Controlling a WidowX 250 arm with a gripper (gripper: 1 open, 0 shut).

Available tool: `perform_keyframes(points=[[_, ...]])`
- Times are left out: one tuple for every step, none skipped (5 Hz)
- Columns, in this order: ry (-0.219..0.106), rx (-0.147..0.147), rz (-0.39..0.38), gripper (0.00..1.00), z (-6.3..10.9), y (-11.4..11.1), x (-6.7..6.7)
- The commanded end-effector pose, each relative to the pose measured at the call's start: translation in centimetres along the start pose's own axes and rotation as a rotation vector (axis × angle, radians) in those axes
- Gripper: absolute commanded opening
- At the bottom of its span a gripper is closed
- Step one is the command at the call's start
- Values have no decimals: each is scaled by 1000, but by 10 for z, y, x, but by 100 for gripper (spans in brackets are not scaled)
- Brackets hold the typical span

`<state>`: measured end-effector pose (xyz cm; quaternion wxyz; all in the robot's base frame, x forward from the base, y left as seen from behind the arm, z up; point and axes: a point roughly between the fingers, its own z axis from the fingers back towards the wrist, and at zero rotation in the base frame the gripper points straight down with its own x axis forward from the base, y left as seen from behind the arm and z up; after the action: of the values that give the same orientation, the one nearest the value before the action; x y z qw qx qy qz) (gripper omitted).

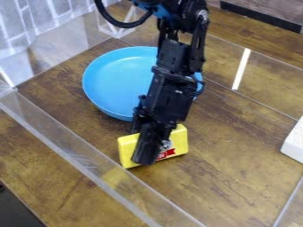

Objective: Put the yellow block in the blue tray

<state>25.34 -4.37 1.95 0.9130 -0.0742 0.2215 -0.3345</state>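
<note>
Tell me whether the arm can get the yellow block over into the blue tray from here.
Probably yes: the end effector sits down on the yellow block, the blue tray lies just behind it, nothing between.

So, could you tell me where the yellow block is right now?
The yellow block sits on the wooden table, low centre, just outside the blue tray, under the gripper.

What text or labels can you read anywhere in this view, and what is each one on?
Yellow block: a red patch shows on its front beside the gripper, but the lettering is too small and blurred to read, and part of it is hidden by the arm.
Blue tray: no text visible.
Wooden table: no text visible.
</note>
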Motion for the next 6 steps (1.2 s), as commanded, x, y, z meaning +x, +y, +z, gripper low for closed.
perform_keyframes(points=[[-49, 13, 11, 0, 12, 5, 1], [-53, 10, 12, 0, 11, 6, 1], [-56, 6, 12, 0, 11, 6, 1], [-59, 2, 11, 0, 11, 6, 0], [-64, 1, 22, 0, 15, 5, -3], [-69, 0, 32, 0, 19, 5, -5]])
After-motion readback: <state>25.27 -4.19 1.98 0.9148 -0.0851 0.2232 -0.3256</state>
